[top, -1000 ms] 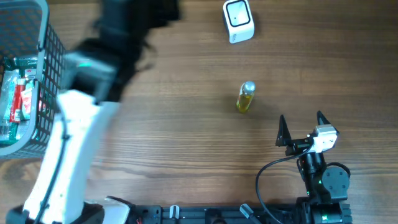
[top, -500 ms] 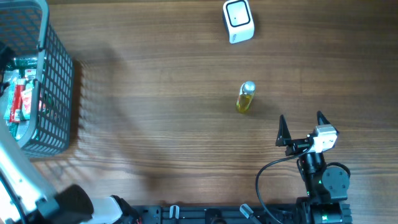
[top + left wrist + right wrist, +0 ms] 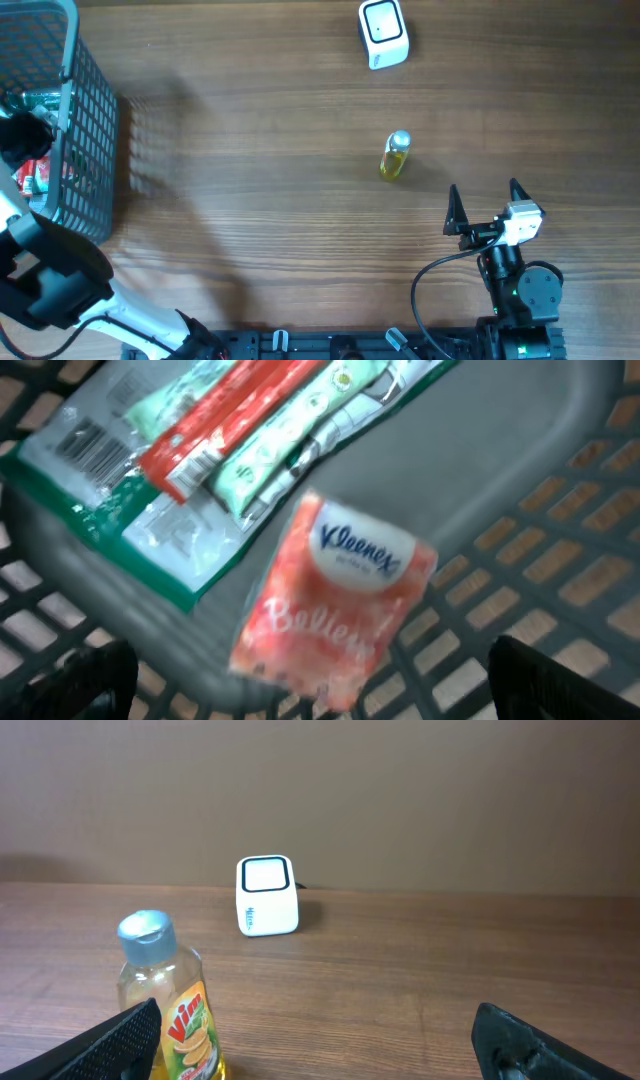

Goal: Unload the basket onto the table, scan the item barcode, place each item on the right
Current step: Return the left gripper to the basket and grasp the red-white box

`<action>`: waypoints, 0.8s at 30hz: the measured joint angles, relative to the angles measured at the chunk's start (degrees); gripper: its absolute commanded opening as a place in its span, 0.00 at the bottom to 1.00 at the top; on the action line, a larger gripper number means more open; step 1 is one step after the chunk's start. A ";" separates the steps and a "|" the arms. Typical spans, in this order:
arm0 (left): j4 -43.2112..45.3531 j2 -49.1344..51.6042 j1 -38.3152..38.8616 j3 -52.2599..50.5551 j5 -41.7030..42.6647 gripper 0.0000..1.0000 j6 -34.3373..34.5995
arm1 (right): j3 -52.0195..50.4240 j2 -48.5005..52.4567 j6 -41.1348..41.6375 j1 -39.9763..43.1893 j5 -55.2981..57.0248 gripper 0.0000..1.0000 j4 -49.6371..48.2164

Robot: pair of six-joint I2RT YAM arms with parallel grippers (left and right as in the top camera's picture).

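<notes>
Currently, at the far left, I see the left arm reaching into the grey wire basket (image 3: 85, 150), with most of the arm cut off by the overhead frame. The left gripper (image 3: 318, 685) shows only as two dark, blurred fingertips (image 3: 70, 680) in the lower corners of its wrist view, spread wide and holding nothing. Below it, on the basket floor, a green-and-red packet (image 3: 200, 460) lies touching an orange Kleenex tissue pack (image 3: 335, 600); both are blurred. Mid-table, a yellow Vim bottle (image 3: 395, 157) stands upright on the wooden table (image 3: 250, 200), and I cannot make out a barcode on it. The white scanner (image 3: 383, 34) sits well beyond the bottle. The right gripper (image 3: 485, 200) rests near the bottle, fingers apart and empty.
</notes>
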State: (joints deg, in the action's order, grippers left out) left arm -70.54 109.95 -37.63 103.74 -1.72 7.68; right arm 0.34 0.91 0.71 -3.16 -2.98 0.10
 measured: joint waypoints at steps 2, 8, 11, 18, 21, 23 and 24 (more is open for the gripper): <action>2.27 0.11 0.00 -1.73 0.15 1.00 -0.15 | 0.00 0.00 0.00 0.00 -0.02 1.00 -0.02; 9.66 0.13 0.00 -8.39 0.15 1.00 -0.17 | 0.00 0.00 0.00 0.00 -0.02 1.00 -0.02; 13.92 0.20 0.00 -11.98 0.17 0.98 -0.17 | 0.00 0.00 0.00 0.00 -0.02 1.00 -0.02; 17.49 0.22 0.00 -15.43 0.17 0.85 -0.87 | 0.00 0.00 0.00 0.00 -0.02 1.00 -0.02; 18.99 0.22 0.00 -16.87 0.17 0.75 -1.01 | 0.00 0.00 0.00 0.00 -0.02 1.00 -0.02; 19.26 0.22 0.00 -17.99 0.20 0.72 -1.20 | 0.00 0.00 0.00 0.00 -0.02 1.00 -0.02; 19.41 0.22 0.00 -18.36 0.35 0.67 -1.16 | 0.00 0.00 0.00 0.00 -0.02 1.00 -0.02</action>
State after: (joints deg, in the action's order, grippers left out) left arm -51.13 110.17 -37.63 85.38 -1.37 6.52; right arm 0.34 0.91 0.71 -3.16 -3.01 0.08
